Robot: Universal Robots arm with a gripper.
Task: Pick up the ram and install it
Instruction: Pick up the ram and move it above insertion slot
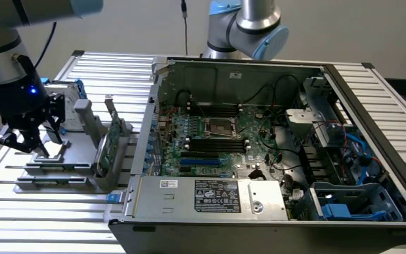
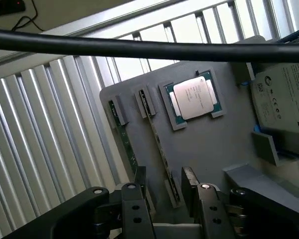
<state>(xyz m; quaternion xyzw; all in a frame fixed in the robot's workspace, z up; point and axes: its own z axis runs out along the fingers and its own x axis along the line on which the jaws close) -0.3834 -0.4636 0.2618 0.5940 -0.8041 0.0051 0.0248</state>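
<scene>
Gripper (image 2: 164, 191): black two-finger metal gripper, jaws part open, holding nothing.
Ram (image 2: 158, 142): long, thin green circuit-board stick with small black chips, standing on edge in a slot, running in between the jaws.
Second stick (image 2: 123, 137): similar green stick, parallel, just outside one jaw.
Holder (image 2: 214, 149): flat grey plastic tray beneath the jaws, bearing both sticks.
Processor (image 2: 194, 98): square silver-topped chip, beyond the jaws on the tray.
Hard drive (image 2: 284, 94): silver box, farther aside.
Computer case (image 1: 224, 76): open grey metal tower, well apart from the jaws.
</scene>
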